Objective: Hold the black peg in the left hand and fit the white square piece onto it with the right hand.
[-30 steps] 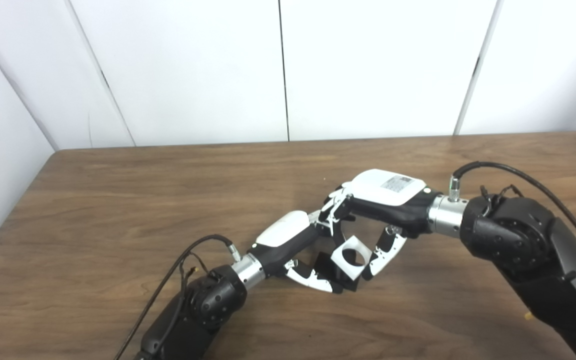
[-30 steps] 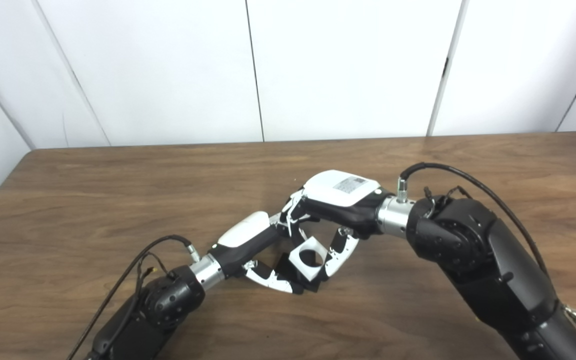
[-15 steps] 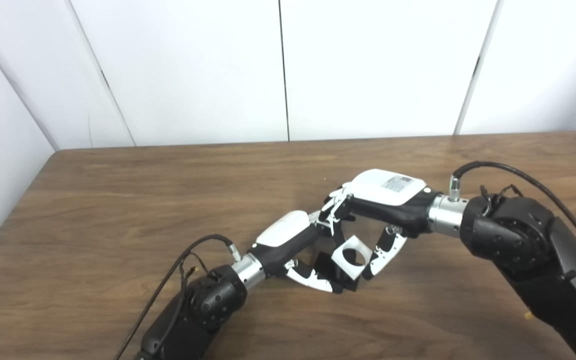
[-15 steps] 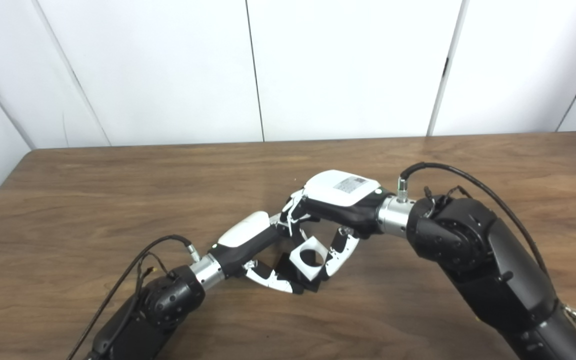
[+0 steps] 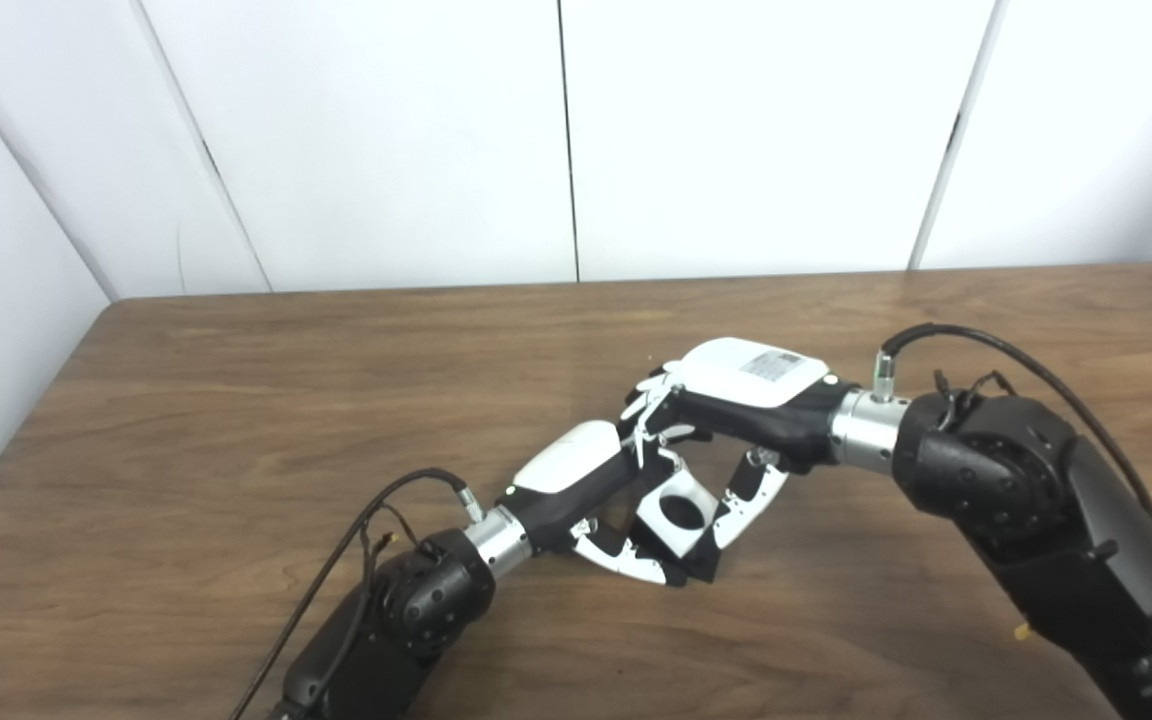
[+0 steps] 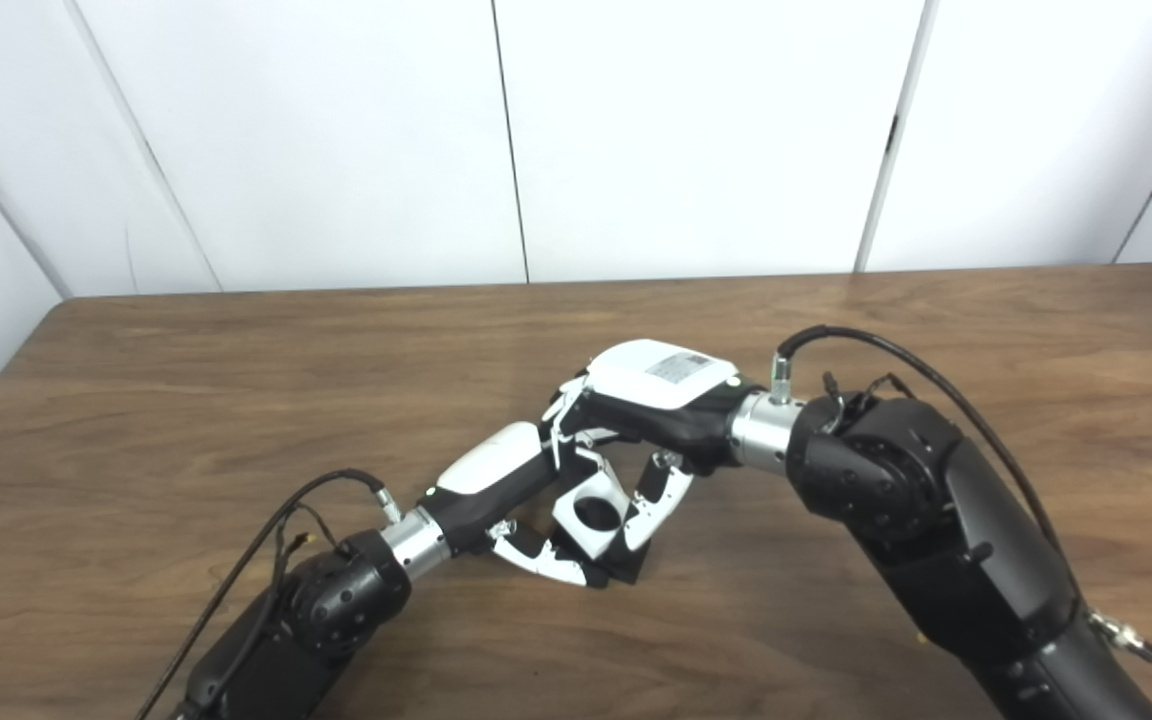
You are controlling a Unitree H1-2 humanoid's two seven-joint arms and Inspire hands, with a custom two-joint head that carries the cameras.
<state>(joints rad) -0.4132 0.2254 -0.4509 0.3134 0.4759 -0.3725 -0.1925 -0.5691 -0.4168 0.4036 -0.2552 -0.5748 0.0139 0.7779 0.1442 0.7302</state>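
The right robot hand [image 5: 726,425] is closed on the white square piece [image 5: 678,513], pinched between thumb and fingers [image 5: 751,497]. The left robot hand [image 5: 601,495] is wrapped on the black peg [image 5: 698,566], mostly hidden; only a dark corner shows at approx. 5 o'clock of the white piece. Both sit low over the desk [image 5: 236,420], near its centre, with the white piece pressed against the peg w/ the left robot hand at its 9 o'clock.

Risk, in my judgement: the hole may not line up w/ the peg, so the piece can jam tilted or slip from the thin pinch. Crowded fingers of both robot hands may also collide.

The piece is a hard, smooth, matte block w/ a round hole; the peg looks angular, matte black. The desk is dark wood grain.
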